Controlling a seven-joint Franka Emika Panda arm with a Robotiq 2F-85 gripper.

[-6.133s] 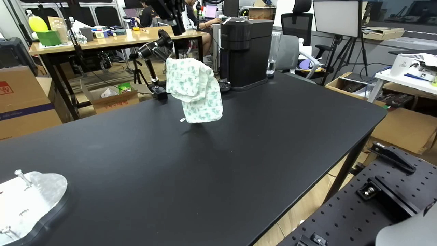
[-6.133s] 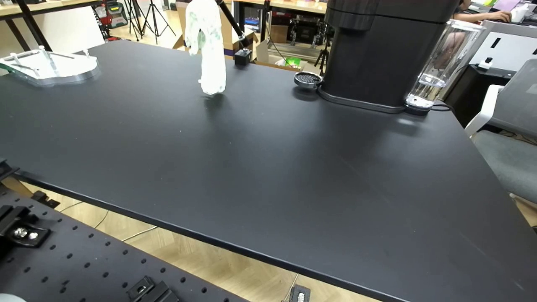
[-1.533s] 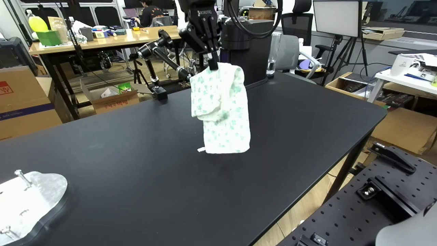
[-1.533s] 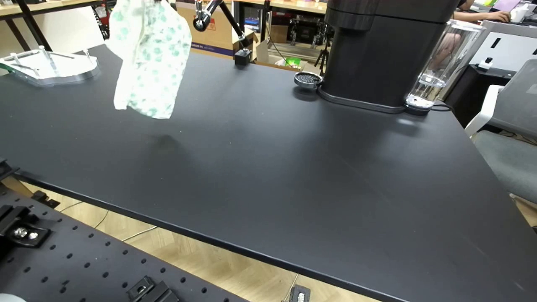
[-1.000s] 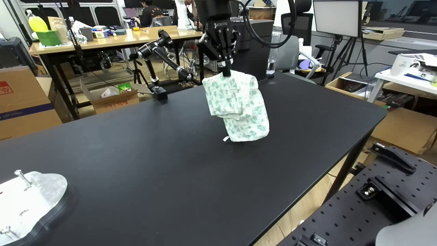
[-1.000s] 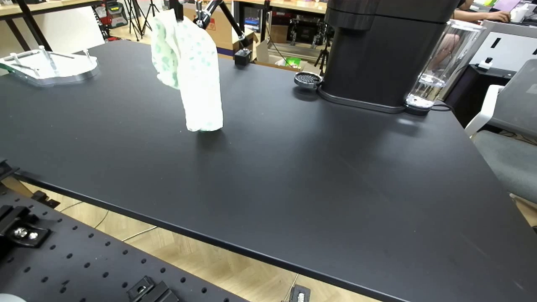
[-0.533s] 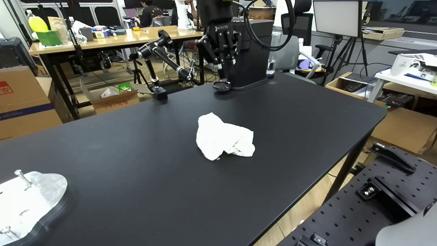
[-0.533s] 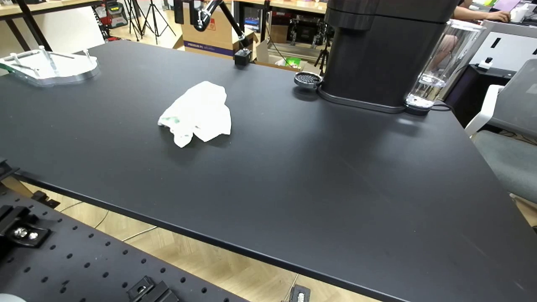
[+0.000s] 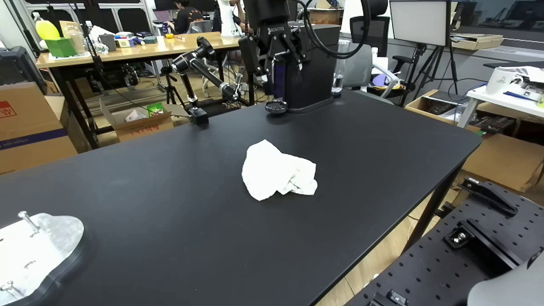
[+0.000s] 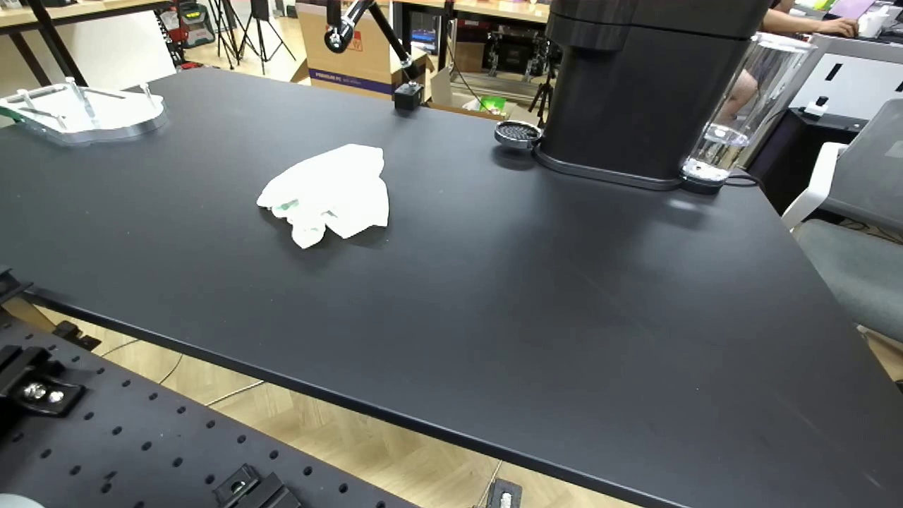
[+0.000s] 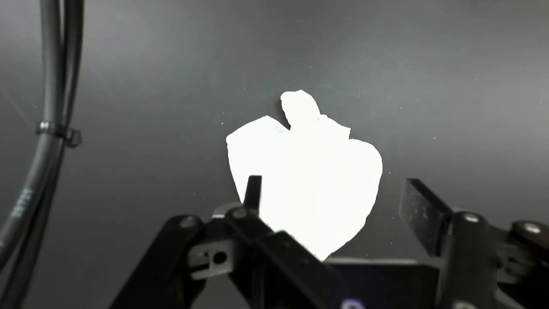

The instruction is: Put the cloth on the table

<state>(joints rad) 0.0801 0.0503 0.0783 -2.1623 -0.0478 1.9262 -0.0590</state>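
Note:
The white cloth (image 9: 278,172), with faint green marks, lies crumpled on the black table (image 9: 191,238). An exterior view also shows the cloth (image 10: 328,187) resting flat-bottomed on the dark top, touching nothing else. Above it hangs my gripper (image 9: 282,83), its jaws spread wide with nothing between them. Only the fingertips of the gripper (image 10: 296,10) reach into an exterior view, at the top edge. In the wrist view the cloth (image 11: 309,163) sits below the open gripper (image 11: 333,179), partly covered by the left finger (image 11: 254,191).
A black coffee machine (image 10: 635,106) stands at the table's far side, with a round drip tray (image 10: 517,134) and a clear water tank (image 10: 734,120). A jointed black mount (image 9: 197,112) is clamped at the edge. A metal plate with pegs (image 9: 55,238) lies on the table.
A second ago the cloth hung from my shut gripper above the table. The jaws have since parted and the cloth has dropped and crumpled onto the tabletop. The arm has stayed about where it was.

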